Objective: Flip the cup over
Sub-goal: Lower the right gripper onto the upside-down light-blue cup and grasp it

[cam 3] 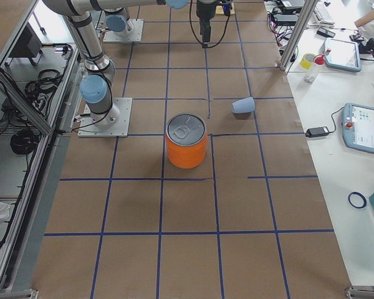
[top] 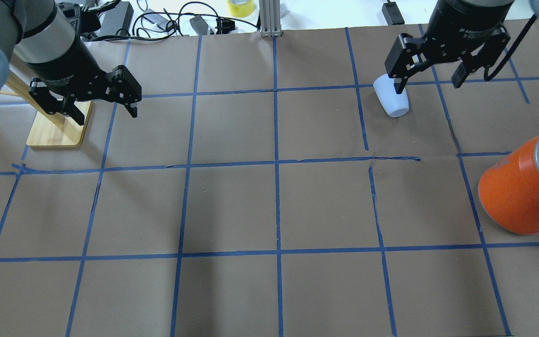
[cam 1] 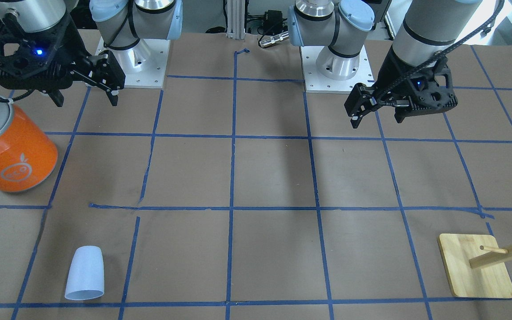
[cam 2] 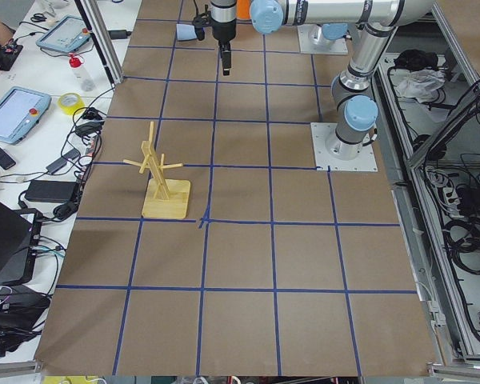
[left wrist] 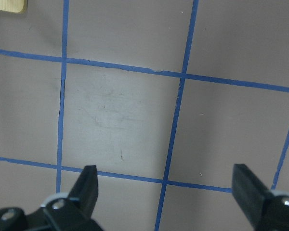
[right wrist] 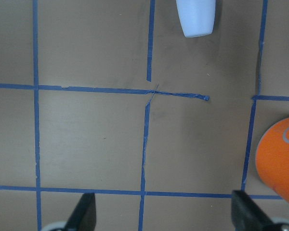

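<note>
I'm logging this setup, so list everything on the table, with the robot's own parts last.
cup: one, pale blue-white, on its side, far edge on the robot's right.
orange can: one, orange with a silver lid, upright, at the robot's right end.
wooden peg stand: one, light wood, far edge on the robot's left.
table: one, brown with a blue tape grid.
left gripper: one, black, fingers open, empty, raised.
right gripper: one, black, fingers open, empty, raised.

Brown paper tbl (cam 1: 274, 173) w/ blue tape grid (cam 1: 231, 178); white side bench (cam 3: 327, 106) w/ tablets (cam 3: 364, 128), cables (top: 157, 21).
</note>
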Tool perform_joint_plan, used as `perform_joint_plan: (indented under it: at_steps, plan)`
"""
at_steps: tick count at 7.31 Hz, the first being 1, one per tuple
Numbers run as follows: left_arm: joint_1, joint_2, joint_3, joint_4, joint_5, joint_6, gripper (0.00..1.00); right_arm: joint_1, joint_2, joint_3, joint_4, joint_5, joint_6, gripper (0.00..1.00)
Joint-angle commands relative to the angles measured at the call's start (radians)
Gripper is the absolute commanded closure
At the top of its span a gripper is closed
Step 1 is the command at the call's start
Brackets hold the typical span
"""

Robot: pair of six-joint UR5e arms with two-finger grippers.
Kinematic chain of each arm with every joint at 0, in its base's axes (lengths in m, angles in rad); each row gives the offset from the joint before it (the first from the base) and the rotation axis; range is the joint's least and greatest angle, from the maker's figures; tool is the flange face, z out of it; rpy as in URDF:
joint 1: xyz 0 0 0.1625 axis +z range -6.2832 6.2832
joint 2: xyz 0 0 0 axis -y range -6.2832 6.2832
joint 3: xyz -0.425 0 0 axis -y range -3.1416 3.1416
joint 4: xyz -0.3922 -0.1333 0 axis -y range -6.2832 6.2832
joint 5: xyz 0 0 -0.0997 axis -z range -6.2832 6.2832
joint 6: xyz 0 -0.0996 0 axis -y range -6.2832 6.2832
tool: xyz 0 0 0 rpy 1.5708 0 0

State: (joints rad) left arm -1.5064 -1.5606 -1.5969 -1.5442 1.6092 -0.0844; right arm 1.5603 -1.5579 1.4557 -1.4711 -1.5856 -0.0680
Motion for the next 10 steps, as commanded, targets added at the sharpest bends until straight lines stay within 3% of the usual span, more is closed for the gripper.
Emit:
perform_joint_plan:
  at_steps: [1, 3, 5, 6, 7, 10]
  plan:
    - [0.0, 0.0, 0.0, -0.001, 0.003, 0.0, 0.0, 0.0, -0.001, 0.0, 0.0, -0.001, -0.004, 0.0]
    - [0.0, 0.0, 0.0, -0.002, 0.005, 0.0, 0.0, -0.006, 0.009, 0.003, -0.023, -0.002, -0.004, 0.0]
    - [0.0, 0.0, 0.0, -0.002, 0.006, 0.0, 0.0, -0.02, 0.042, 0.021, -0.137, -0.026, -0.039, 0.0]
    - [0.0, 0.0, 0.0, -0.001, 0.006, 0.0, 0.0, -0.038, 0.135, 0.023, -0.211, -0.049, -0.062, 0.0]
    - [0.0, 0.0, 0.0, -0.002, 0.006, 0.0, 0.0, -0.06, 0.233, 0.014, -0.385, -0.042, -0.09, 0.0]
    - [0.0, 0.002, 0.0, -0.002, 0.006, 0.0, 0.0, -0.14, 0.461, 0.02, -0.64, -0.005, -0.118, 0.0]
